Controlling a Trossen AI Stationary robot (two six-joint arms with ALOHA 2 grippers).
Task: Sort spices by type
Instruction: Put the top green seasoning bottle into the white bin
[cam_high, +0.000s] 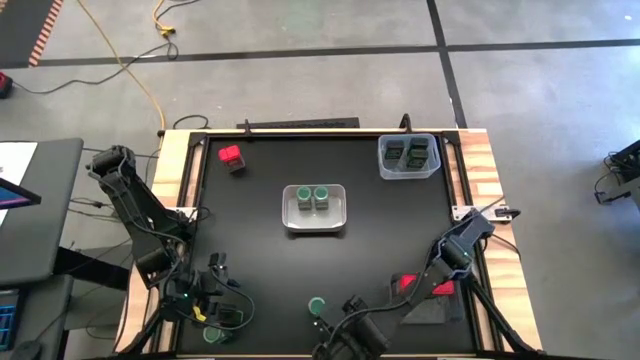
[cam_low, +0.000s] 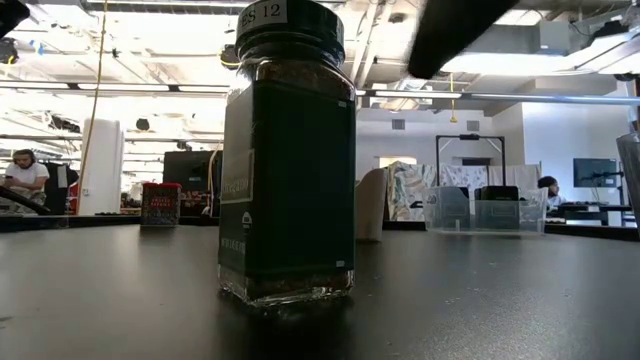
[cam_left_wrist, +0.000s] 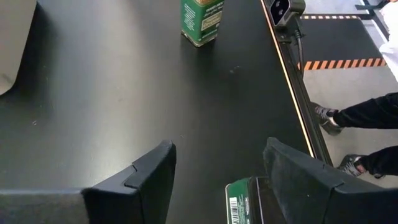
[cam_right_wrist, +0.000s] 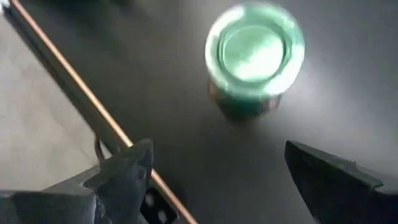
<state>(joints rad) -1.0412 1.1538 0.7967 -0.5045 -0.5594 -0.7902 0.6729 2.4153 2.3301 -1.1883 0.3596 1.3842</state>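
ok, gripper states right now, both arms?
Left gripper: part open, empty, a green-labelled spice jar on the table below, behind one finger.
Right gripper: open, empty, above the green-lidded jar.

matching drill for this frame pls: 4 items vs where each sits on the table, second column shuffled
Items:
1. red box
2. two green-lidded jars
3. dark tins
4. lone green-lidded jar

Places:
A. in the clear bin at the far right corner
B. standing bare on the table near the front edge
C. in the grey tray mid-table
D. far left, loose on the table

Pairs: 1-D, 2-C, 3-A, 4-B
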